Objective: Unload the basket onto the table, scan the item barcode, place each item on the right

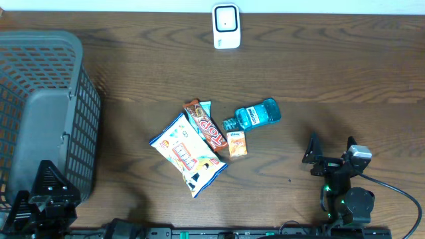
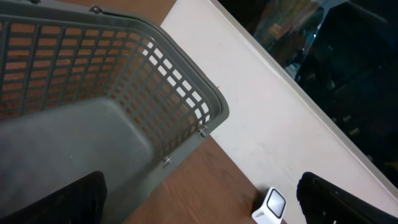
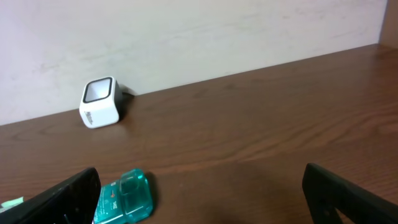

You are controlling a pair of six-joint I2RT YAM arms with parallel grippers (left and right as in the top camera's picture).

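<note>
Right claw open, empty; mouthwash bottle near, ahead-left, apart.

Scanner: top centre
Basket: left side
Items: snack bag, candy bar, orange box, blue bottle, clustered centre

Basket cut by left edge (overhead); bottle label unreadable.

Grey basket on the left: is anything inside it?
Nothing visible: the basket shows only its bare grey floor from above and from the left wrist camera. The left arm covers its near corner, so that part cannot be checked.
</note>
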